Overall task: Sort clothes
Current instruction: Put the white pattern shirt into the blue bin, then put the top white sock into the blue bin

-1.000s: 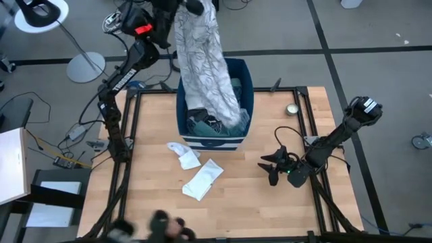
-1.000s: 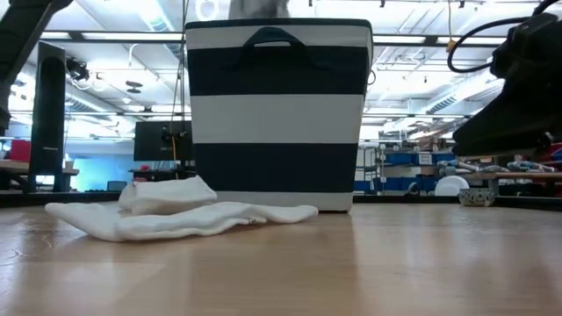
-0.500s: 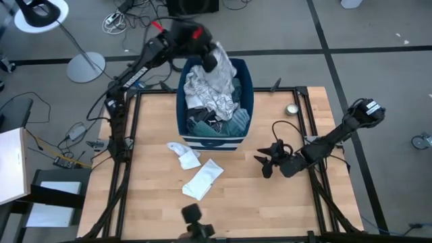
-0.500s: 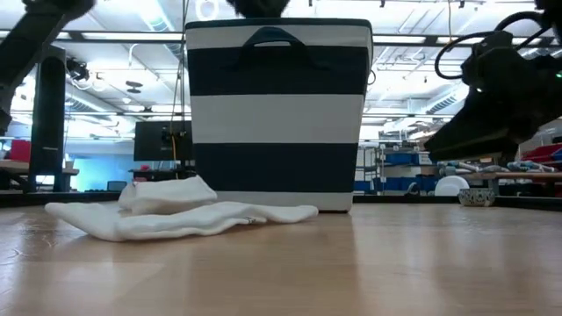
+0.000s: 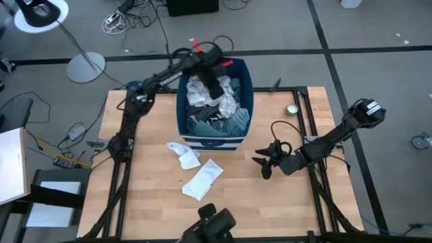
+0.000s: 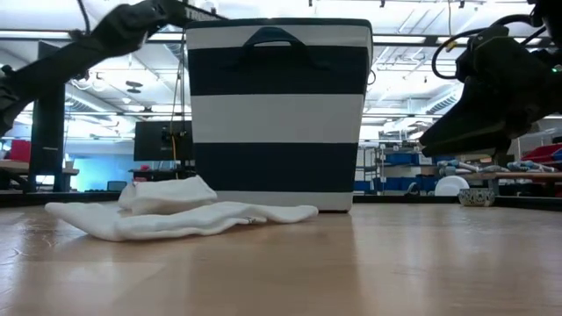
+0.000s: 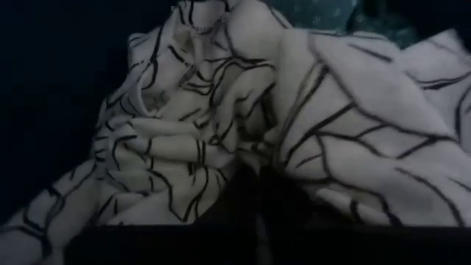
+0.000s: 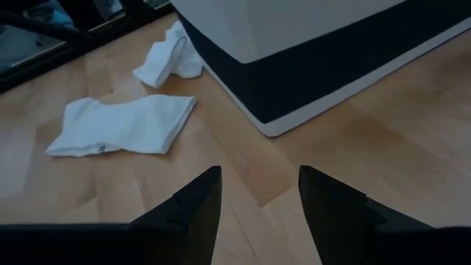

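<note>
We see the left gripper (image 5: 214, 86) down in the bin (image 5: 247, 79), among the printed white cloth (image 7: 243, 132) — grip unclear; our right gripper (image 8: 256, 193), parted and empty, is nearer the white clothes (image 8: 121, 125).

clothes (image 5: 214, 101) in bin (image 5: 247, 79) | left hand (image 5: 214, 88) in bin | two garments (image 5: 194, 169) before bin | right hand (image 5: 264, 165) right of them
</note>
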Controlling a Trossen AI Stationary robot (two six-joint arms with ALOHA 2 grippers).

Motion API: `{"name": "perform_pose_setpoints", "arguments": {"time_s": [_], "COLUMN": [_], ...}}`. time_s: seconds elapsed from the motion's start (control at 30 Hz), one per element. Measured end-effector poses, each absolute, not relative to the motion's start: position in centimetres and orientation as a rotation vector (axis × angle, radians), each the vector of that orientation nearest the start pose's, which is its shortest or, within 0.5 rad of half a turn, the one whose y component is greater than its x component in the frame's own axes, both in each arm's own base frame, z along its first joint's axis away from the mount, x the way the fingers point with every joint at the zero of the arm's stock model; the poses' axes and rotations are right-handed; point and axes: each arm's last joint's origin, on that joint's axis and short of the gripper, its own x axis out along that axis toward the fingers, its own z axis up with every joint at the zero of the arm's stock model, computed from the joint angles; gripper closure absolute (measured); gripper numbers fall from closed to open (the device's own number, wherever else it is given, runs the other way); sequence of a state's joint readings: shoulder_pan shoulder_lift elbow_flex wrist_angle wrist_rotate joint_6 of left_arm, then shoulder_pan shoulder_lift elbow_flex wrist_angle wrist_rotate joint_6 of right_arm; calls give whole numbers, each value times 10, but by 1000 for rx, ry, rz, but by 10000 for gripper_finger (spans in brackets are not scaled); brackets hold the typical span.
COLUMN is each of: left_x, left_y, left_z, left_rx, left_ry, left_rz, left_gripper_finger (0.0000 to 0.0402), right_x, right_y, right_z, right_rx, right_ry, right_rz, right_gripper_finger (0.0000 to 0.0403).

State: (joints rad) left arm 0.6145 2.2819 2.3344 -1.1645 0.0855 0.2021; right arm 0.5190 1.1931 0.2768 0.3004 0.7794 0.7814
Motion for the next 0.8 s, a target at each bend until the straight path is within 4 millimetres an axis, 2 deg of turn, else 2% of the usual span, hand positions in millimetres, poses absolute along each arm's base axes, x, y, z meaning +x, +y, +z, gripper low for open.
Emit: {"name": "perform_pose_setpoints", "arguments": {"time_s": [0.1, 0.2, 0.3, 0.4, 0.5, 0.8], "left_x": [397, 399, 398, 394, 384, 339], "left_y": [277, 278, 276, 273, 265, 225], "left_z": [270, 260, 260, 270, 294, 397], "left_rx": [-267, -301, -313, -327, -327, -237], "left_ry": [1128, 1156, 1162, 1169, 1134, 911], "left_rz": [382, 389, 379, 362, 355, 371], "left_gripper_finger": [371, 342, 310, 282, 265, 259], "right_x": [176, 176, 176, 176, 177, 177], "right_y": [78, 78, 78, 78, 78, 78], "right_z": [140, 140, 140, 140, 140, 140], "right_rx": [392, 393, 393, 394, 398, 399], "right_ry": [367, 368, 368, 370, 369, 368], "right_rz": [-409, -407, -406, -404, -400, -399], "right_gripper_finger": [220, 220, 220, 220, 220, 220]}}
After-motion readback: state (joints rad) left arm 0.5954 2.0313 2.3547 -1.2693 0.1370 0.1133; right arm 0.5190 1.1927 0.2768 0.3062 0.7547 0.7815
